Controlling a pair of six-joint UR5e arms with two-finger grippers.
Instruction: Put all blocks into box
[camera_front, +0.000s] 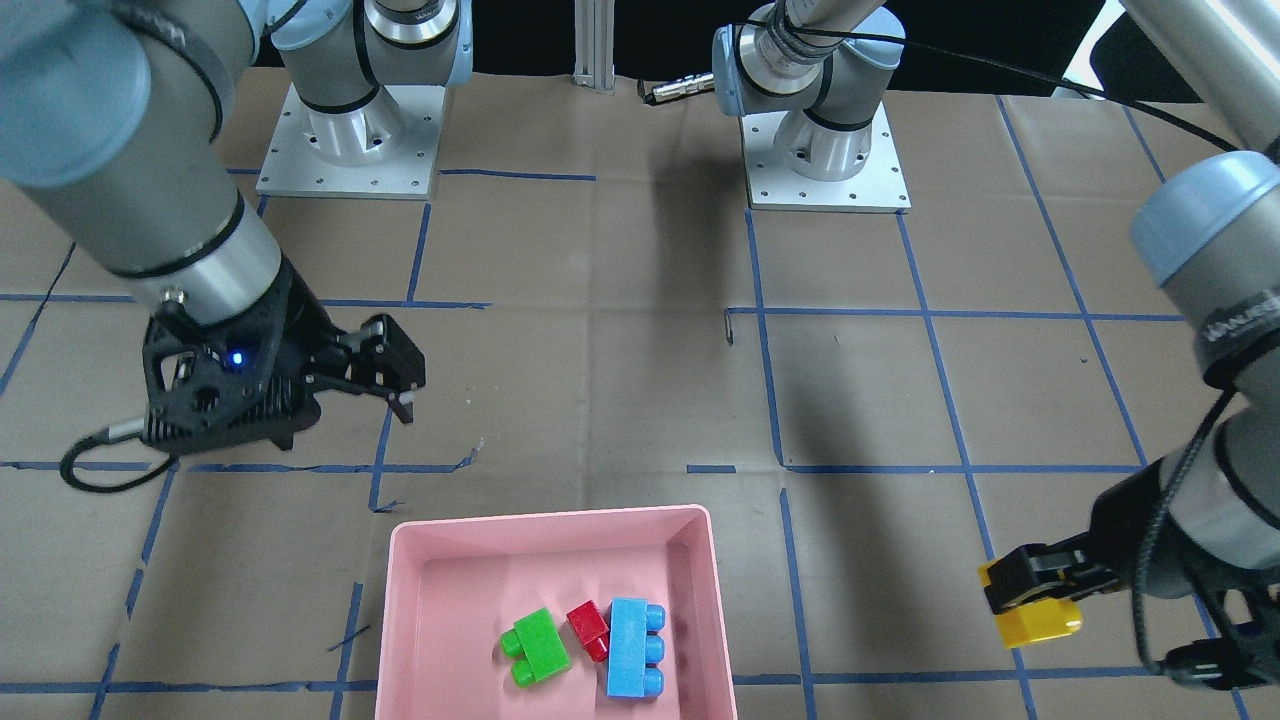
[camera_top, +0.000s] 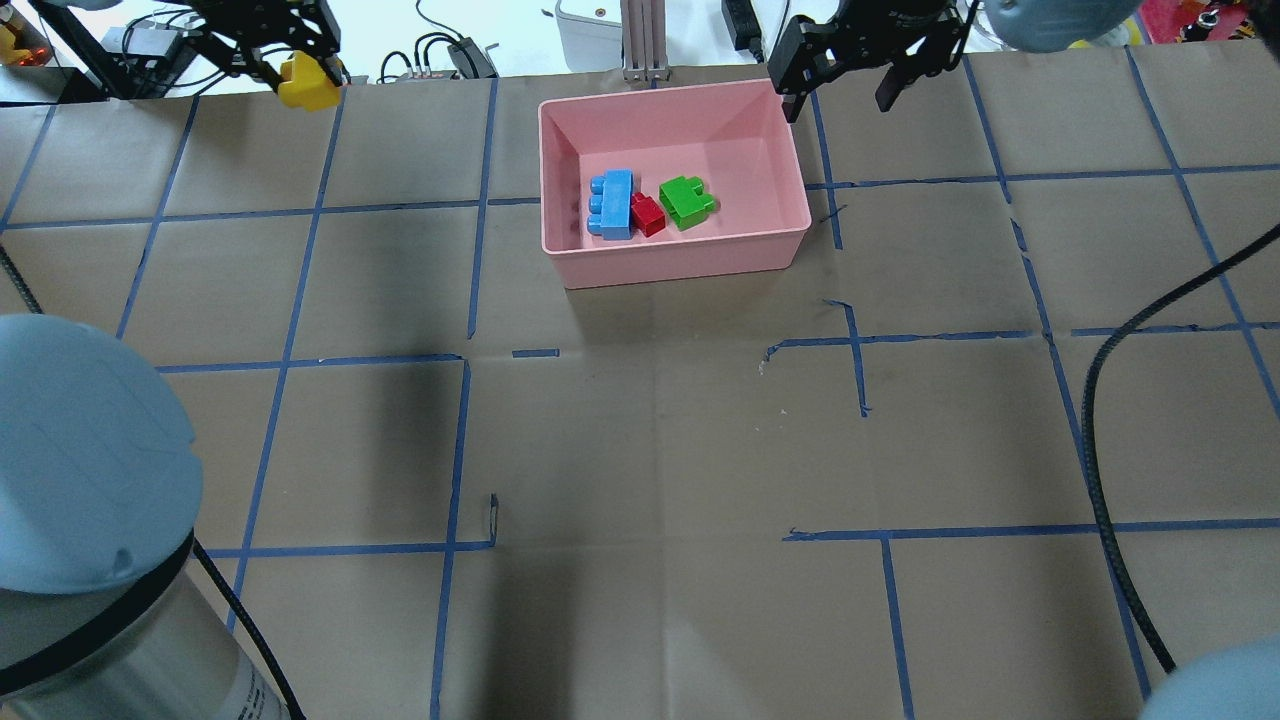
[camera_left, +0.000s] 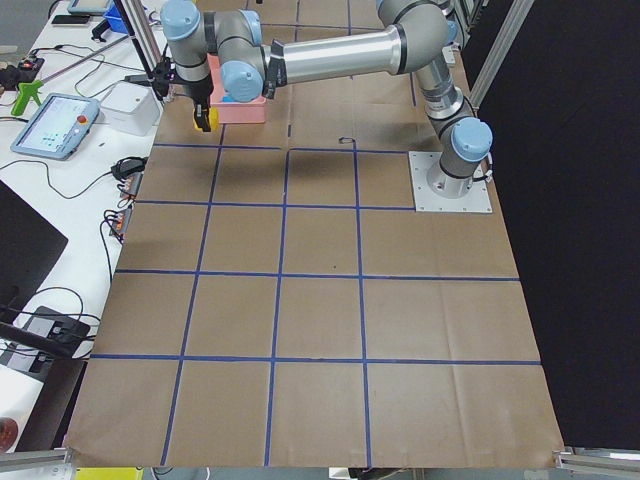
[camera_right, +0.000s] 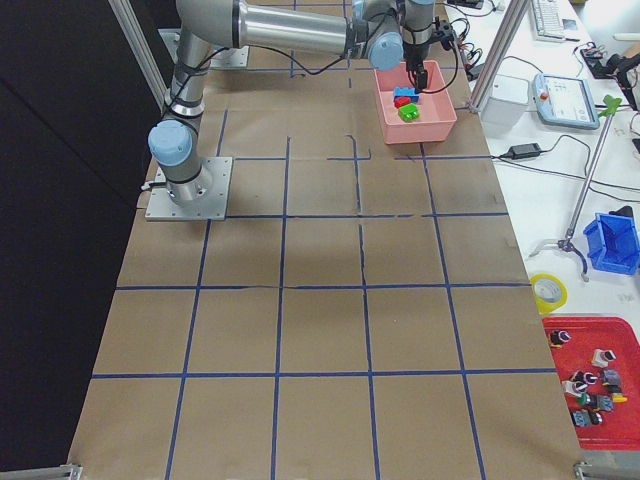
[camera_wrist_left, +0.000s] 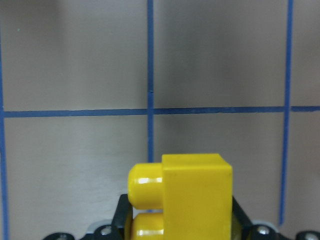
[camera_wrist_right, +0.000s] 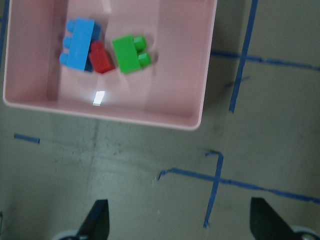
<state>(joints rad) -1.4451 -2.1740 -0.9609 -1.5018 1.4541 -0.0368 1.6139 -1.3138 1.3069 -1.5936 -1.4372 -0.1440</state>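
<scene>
The pink box holds the green brick, the small red brick and the longer blue brick, close together. They also show in the overhead view: green, red, blue. My left gripper is shut on the yellow brick and holds it above the table, well off to the box's side; the brick shows low in the left wrist view. My right gripper is open and empty, raised beside the box's other side; its fingers show in the right wrist view.
Brown paper with a blue tape grid covers the table. The two arm bases stand on the robot's side. Cables and devices lie beyond the far edge near the box.
</scene>
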